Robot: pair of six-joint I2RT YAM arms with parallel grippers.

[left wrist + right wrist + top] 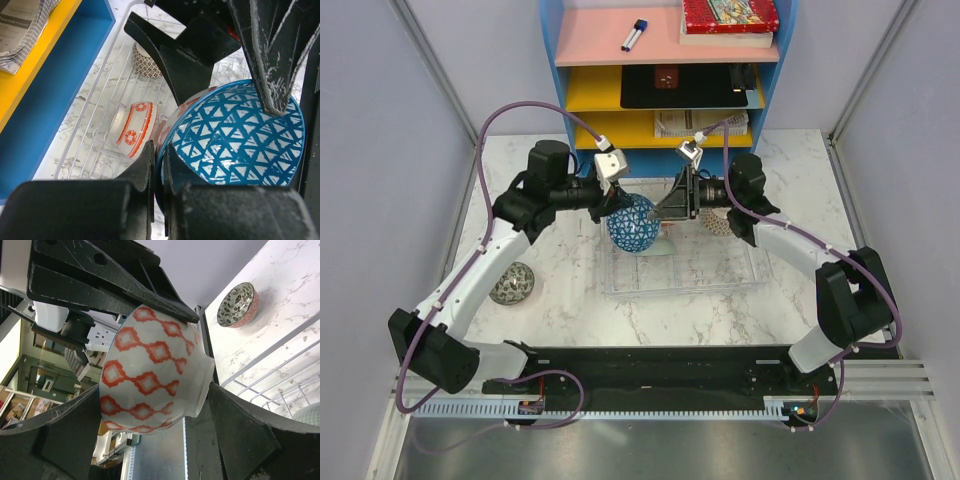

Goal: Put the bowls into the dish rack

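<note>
- Left jaws: clenched on the rim of the blue bowl [235,135]. The bowl is held tilted on edge, with its inside turned toward the left wrist camera.
- Right jaws: still open, about to close on the blue bowl, whose outside is orange-red and white.
- Only one bowl is held up, with both jaws at it.
- Key relation: the dish rack [720,275] lies directly below both jaws. It sits mid-tabletop [800,170] toward the far edge, its long axis parallel to the near edge. The held bowl is over its far left portion.
- A racked bowl [134,129], also orange-red and white, lies on its side in the rack just beside the blue bowl.
- The beige speckled bowl [720,222] sits by the rack's far right corner, under the right arm.
- The grey-green bowl [512,283] rests on the tabletop near the left edge, well apart from the rack. The left arm is nearer to it.
- Judgement: the jaws meet at one bowl, which the left is passing to the right.
</note>
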